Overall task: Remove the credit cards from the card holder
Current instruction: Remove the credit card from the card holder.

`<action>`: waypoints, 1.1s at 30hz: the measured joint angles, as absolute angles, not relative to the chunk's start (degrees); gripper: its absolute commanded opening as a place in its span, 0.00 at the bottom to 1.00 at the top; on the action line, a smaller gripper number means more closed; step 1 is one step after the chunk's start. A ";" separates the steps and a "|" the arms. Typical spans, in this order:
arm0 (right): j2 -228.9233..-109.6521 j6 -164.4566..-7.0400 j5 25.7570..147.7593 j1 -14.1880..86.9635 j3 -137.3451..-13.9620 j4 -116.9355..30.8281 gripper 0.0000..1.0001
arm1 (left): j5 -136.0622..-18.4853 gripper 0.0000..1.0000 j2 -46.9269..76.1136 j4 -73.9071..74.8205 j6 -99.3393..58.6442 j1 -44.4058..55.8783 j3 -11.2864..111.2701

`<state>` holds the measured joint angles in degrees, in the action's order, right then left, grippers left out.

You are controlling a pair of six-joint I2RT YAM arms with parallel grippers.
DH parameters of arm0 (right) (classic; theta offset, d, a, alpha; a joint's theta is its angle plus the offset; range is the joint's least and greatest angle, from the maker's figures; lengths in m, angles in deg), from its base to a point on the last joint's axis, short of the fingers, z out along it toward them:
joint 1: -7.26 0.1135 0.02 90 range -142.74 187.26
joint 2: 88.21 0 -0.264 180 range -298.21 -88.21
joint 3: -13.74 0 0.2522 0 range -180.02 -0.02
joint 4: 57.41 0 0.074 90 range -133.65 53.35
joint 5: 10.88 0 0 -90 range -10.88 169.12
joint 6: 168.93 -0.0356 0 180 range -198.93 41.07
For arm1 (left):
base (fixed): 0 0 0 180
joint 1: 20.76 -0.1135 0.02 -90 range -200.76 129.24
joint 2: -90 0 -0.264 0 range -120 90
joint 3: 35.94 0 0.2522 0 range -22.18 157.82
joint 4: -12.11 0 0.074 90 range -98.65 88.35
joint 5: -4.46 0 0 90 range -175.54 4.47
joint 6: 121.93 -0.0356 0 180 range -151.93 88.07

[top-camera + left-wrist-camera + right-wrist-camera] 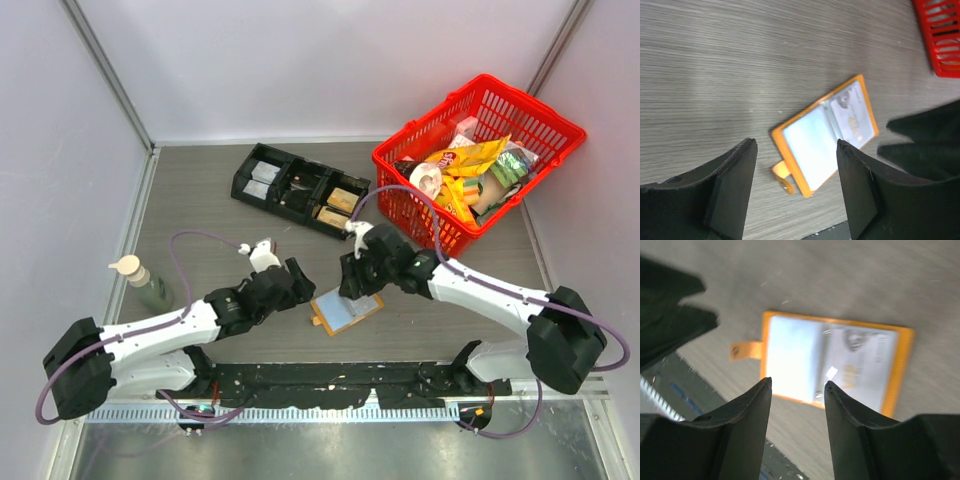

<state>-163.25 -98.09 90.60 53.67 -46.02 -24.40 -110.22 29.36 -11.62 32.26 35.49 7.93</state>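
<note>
Orange-rimmed, the card holder (347,312) lay open and flat on the table (200,200), on the near side of the black tray (238,185). A printed card (865,362) sat in one sleeve and none lay loose, so extraction looked unstarted. Also nearer than that tray, the left gripper (796,150) and right gripper (798,384) hung with jaws parted, empty.

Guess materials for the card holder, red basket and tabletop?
Card holder: matte tan-orange cover, probably faux leather or plastic. The inner sleeves look like clear glossy plastic, with glare and print showing through.
Basket: red moulded plastic, shown by the lattice walls and slight sheen.
Table: grey wood-grain, matte, likely laminate.
</note>
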 measured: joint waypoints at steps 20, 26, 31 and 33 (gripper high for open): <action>-167.86 -100.01 92.24 41.28 -37.54 -27.09 0.36 | -95.16 0.39 1.64 -1.00 32.21 38.06 18.36; -167.69 -102.24 93.68 42.44 -35.88 -29.98 0.35 | -96.30 0.35 2.01 -1.09 31.84 36.34 17.33; -167.43 -104.69 95.02 44.63 -35.70 -30.90 0.36 | -98.88 0.38 4.03 -3.97 29.17 33.34 16.74; -166.55 -105.48 95.04 44.80 -35.70 -30.94 0.36 | -100.06 0.40 5.10 -5.79 27.60 32.64 16.67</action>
